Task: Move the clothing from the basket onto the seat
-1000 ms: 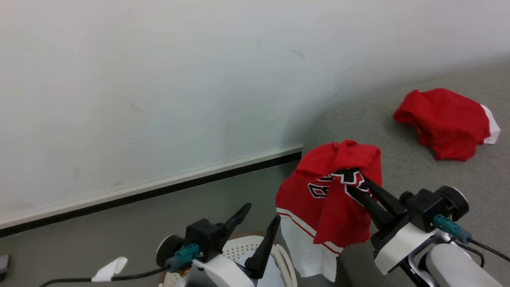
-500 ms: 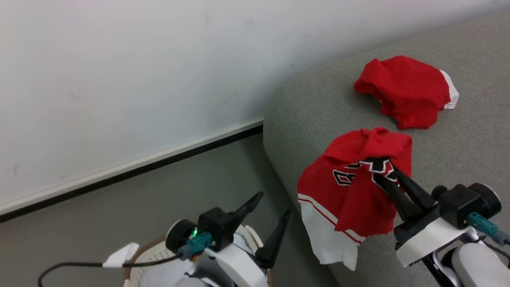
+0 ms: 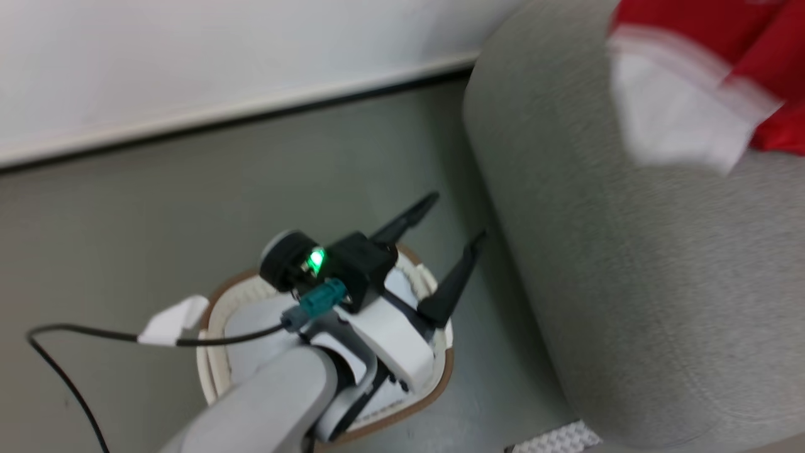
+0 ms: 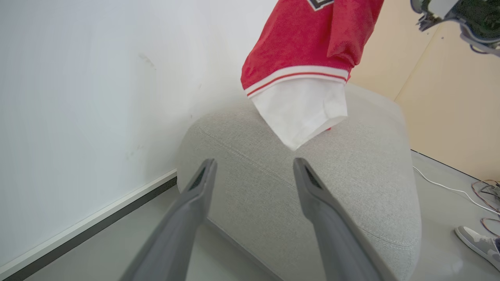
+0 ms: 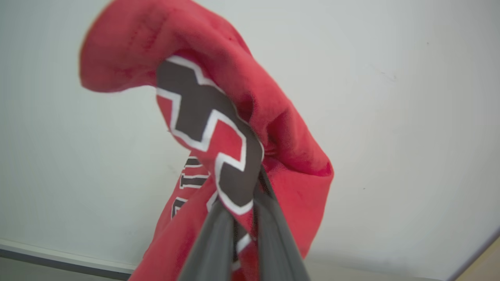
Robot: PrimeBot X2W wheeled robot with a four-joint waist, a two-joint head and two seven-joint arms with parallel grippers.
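Now we see our left gripper (image 3: 458,217) poised over the basket (image 3: 445,376), which stands on the grey floor (image 3: 188,207) just beside the rounded end of the sofa (image 3: 629,283). Its two dark fingers (image 4: 187,210) are spread wide apart and have hold of nothing. From the left wrist they frame the sofa's end with bare space between them. Our forearm hides most of the basket's inside, so we cannot tell what lies in it beyond a pale, smooth patch at the left. Our right gripper (image 5: 246,210) has its fingers (image 5: 213,242) pinched nearly together on a fold of the red jersey (image 5: 289,132), the black-and-white lettering bunched right at the tips. That jersey (image 4: 304,58) hangs from the grip above the sofa (image 4: 371,175), red part uppermost, then a red-and-white striped band, then a white panel drooping to a point. Whether that lowest corner touches the upholstery we cannot tell. From the head camera the garment (image 3: 673,113) appears blurred at the upper right, over the sofa's top. A black cable (image 3: 63,333) with a white tag trails off our left wrist. A white wall (image 3: 188,50) with a dark skirting strip runs behind, and a shoe (image 4: 478,242) rests on the floor past the sofa's far side.
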